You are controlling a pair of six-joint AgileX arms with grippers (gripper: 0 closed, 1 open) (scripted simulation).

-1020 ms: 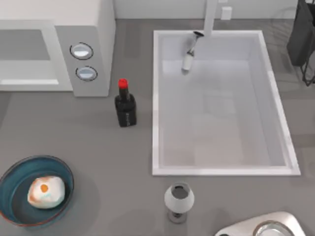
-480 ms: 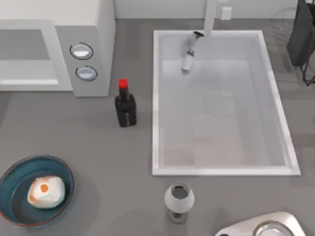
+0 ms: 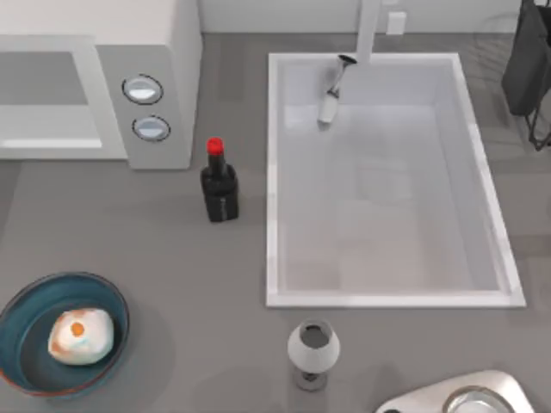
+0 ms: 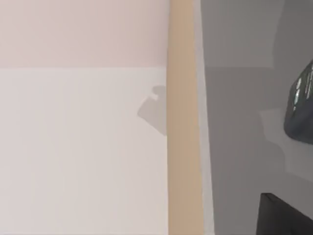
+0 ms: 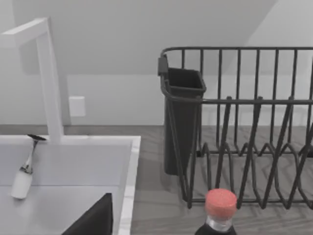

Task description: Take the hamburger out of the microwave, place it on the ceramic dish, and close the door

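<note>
Resting: hamburger [image 3: 80,335] inside ceramic dish [image 3: 26,311]; jaws apparently elsewhere.

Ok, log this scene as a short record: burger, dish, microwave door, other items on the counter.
hamburger: small cream-white lump with an orange spot, resting in the dish
dish: round deep blue glazed ceramic dish, near the table's front left corner
microwave: light grey-white box with two dials, back left
door: flat grey-white panel, looks open
other items: dark red-capped bottle, white sink, grey-white goblet

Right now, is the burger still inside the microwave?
No, the burger sits in the blue dish, far from the microwave.
</note>
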